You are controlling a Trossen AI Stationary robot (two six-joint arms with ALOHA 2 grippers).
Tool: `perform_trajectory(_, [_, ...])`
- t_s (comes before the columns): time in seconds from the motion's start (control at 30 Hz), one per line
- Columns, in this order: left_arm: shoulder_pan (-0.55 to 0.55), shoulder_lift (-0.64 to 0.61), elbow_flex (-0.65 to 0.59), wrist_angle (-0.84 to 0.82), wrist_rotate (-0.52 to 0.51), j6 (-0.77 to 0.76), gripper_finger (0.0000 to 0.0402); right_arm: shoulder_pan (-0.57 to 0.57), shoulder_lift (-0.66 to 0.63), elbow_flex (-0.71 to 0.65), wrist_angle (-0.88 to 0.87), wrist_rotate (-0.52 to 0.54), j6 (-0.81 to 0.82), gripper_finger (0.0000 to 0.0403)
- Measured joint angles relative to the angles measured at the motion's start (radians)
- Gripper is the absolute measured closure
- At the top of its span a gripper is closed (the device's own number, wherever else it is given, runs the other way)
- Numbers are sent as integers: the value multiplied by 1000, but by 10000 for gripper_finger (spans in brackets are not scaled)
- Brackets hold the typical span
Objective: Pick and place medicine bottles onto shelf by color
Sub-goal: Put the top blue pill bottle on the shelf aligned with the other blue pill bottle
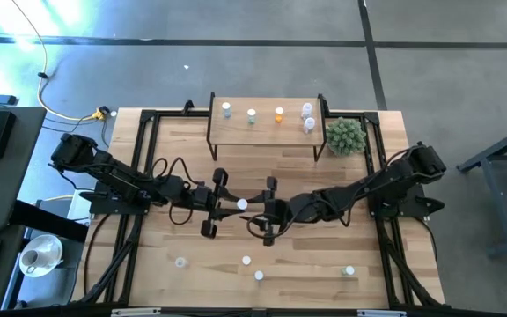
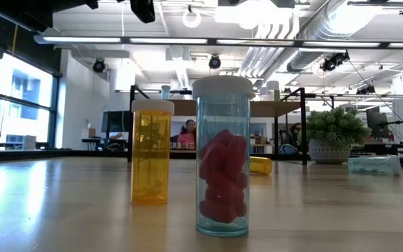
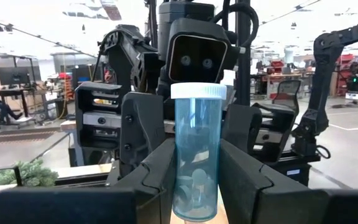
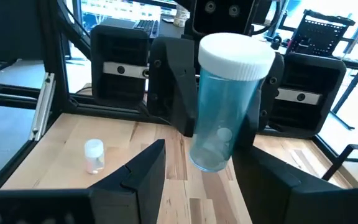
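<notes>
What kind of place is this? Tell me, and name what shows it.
Most likely a robotics lab or workshop. The low view shows exposed ceiling ducts and desks with people seated behind the table. The left wrist view shows another robot arm standing on the open floor.

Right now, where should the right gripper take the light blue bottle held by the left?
Probably the lower body of the light blue bottle, below the left gripper, from the right arm's side: that end hangs bare before the open right gripper.
</notes>
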State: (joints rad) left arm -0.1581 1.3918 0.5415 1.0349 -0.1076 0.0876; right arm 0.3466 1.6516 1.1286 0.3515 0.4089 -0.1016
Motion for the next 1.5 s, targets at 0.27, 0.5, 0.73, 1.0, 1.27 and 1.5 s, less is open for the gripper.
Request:
perform_trajectory(0.27, [0,0,1,0,-9,-2,311,-4,0,0,17,9,29,226])
perform_trajectory(0.5, [1,-1,0,-3,-17,3,311,-29,12,0,35,8,79,226])
perform_trajectory(0.73, [1,0,0,-17,-16,3,311,-39,46,0,79,9,74,239])
perform_trajectory(1.0, [0,0,0,-26,-24,5,311,-39,47,0,76,9,68,291])
perform_trajectory(1.27, [1,0,0,-30,-29,-5,311,-39,47,1,61,9,72,324])
perform_trajectory(1.5, [1,2,0,-30,-27,-7,311,-39,47,2,57,5,90,310])
